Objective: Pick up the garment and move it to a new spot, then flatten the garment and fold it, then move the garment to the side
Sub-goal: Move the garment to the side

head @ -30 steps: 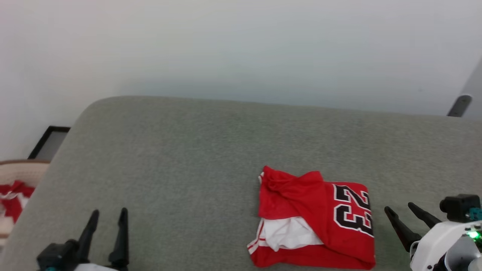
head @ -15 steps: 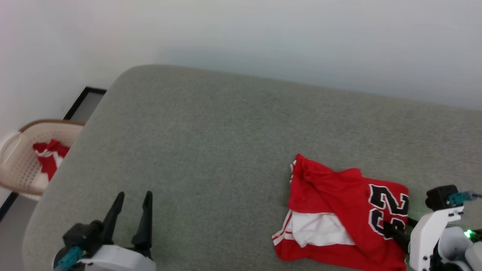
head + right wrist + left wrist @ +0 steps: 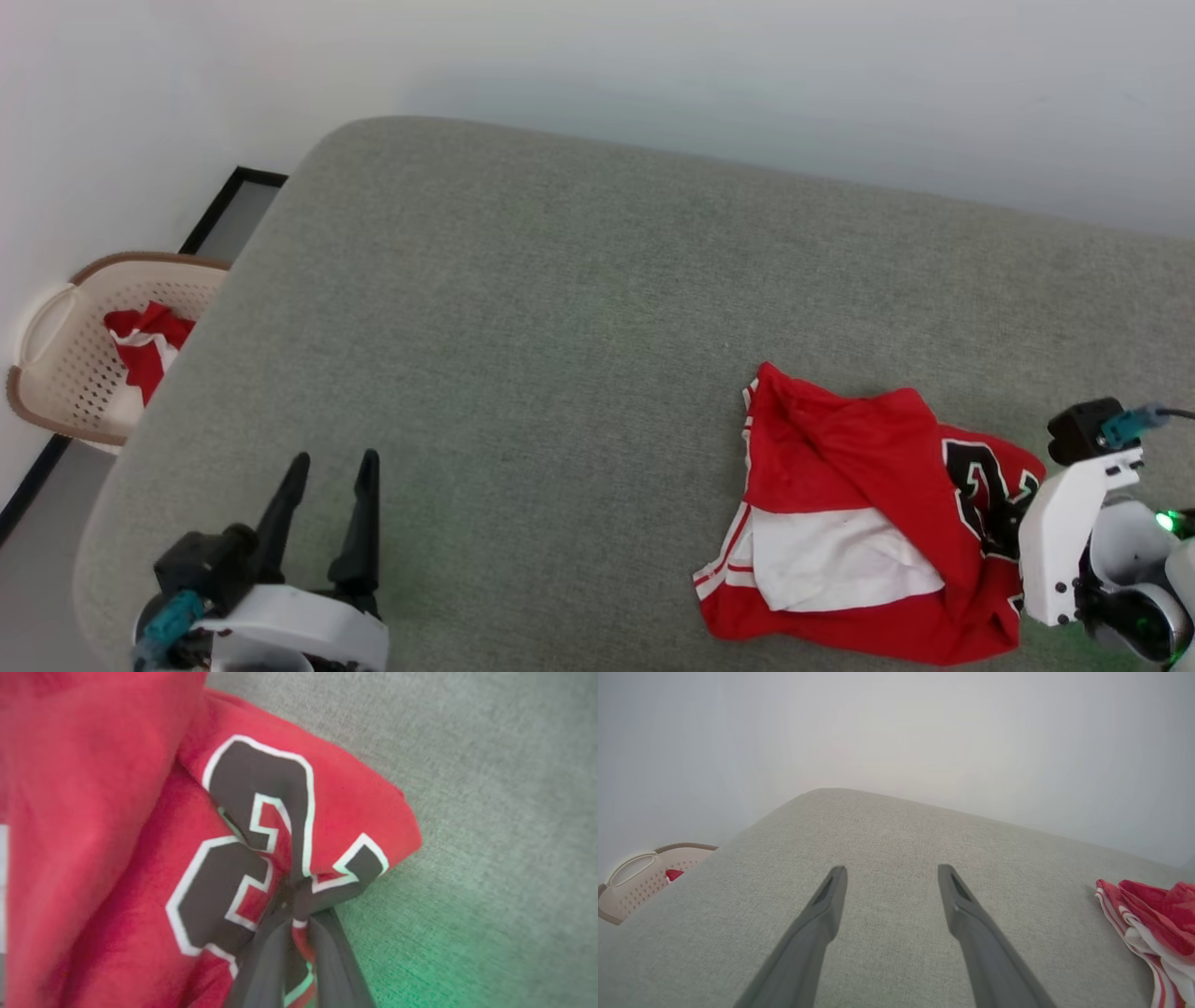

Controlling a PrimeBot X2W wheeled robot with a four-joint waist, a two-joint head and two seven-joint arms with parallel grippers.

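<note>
Garment (image 3: 840, 467) lies pinched at its edge by right end effector (image 3: 295, 904).

White wrist shells (image 3: 1064, 532), long dark tapered pincer fingers (image 3: 359, 523), teal cable plugs (image 3: 1120, 427), green light (image 3: 1165, 521).

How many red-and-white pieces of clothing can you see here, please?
2. The garment lies on the grey cushion at the right; another red-and-white cloth sits in the beige basket beside the cushion's left end. The basket may hide more.

Probably a home: a grey-green fabric cushion (image 3: 560, 327) against a plain white wall (image 3: 653, 56), a beige perforated plastic basket (image 3: 70, 373) beside it.
</note>
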